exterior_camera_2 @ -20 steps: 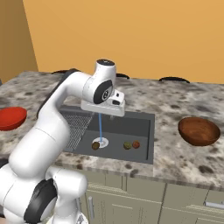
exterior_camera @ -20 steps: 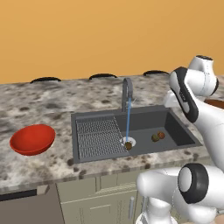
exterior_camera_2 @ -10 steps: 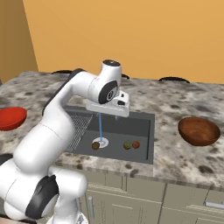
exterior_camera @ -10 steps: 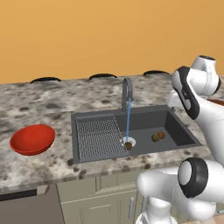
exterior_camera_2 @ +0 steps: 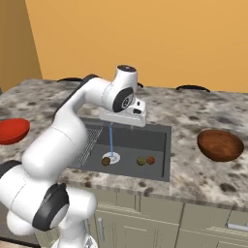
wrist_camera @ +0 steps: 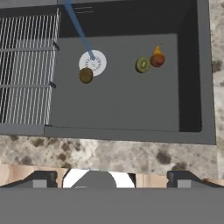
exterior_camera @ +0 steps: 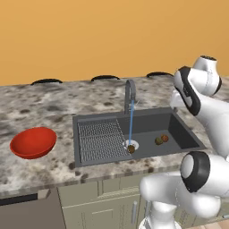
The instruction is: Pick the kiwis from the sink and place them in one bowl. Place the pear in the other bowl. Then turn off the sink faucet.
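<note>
Bright red shallow bowl (exterior_camera_2: 12, 130) cut off by left edge in right base view. Slim grey arched faucet (exterior_camera: 129, 95) hidden behind arm in right base view; lever too small to read. Ribbed wire rack (wrist_camera: 26, 70) cut by hand view's left edge.

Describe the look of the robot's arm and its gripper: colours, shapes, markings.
The arm is made of glossy white rounded segments with dark grey to black rings at the joints. The hand is a white boxy block. The gripper ends in two small dark grey, squarish finger tips. No cables or markings are visible.
</note>
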Available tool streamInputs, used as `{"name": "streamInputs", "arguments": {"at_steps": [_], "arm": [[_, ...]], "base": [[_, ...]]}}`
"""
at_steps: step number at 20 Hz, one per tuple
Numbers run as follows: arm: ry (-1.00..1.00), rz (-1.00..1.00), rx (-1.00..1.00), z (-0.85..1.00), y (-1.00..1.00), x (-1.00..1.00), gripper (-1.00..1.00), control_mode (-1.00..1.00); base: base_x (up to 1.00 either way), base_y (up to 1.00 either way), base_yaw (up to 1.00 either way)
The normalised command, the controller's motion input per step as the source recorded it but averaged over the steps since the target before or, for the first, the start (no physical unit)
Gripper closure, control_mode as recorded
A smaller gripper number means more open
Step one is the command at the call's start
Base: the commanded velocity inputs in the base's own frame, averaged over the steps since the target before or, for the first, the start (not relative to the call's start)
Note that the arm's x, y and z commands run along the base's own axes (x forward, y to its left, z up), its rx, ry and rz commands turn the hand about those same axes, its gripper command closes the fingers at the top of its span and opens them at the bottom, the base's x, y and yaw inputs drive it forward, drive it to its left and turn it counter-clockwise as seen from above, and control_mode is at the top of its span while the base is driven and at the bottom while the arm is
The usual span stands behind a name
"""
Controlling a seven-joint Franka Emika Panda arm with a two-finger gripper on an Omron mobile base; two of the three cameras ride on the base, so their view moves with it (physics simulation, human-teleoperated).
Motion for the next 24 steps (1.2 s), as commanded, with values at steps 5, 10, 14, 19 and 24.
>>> {"name": "streamInputs", "arguments": {"at_steps": [5, 10, 14, 19, 24], "arm": [[0.03, 0.0, 0.0, 0.0, 0.0, 0.47, -1.0, -1.0], [0.04, 0.0, 0.0, 0.0, -0.02, 0.45, -1.0, -1.0], [0.02, 0.0, 0.0, 0.0, -0.08, 0.46, -1.0, -1.0], [0.0, 0.02, 0.01, -0.06, -0.1, 0.25, -1.0, -1.0], [0.0, 0.01, -0.04, -0.41, -0.08, 0.0, -1.0, -1.0]], "base": [[0.0, 0.0, 0.0], [0.0, 0.0, 0.0], [0.0, 0.0, 0.0], [0.0, 0.0, 0.0], [0.0, 0.0, 0.0]]}}
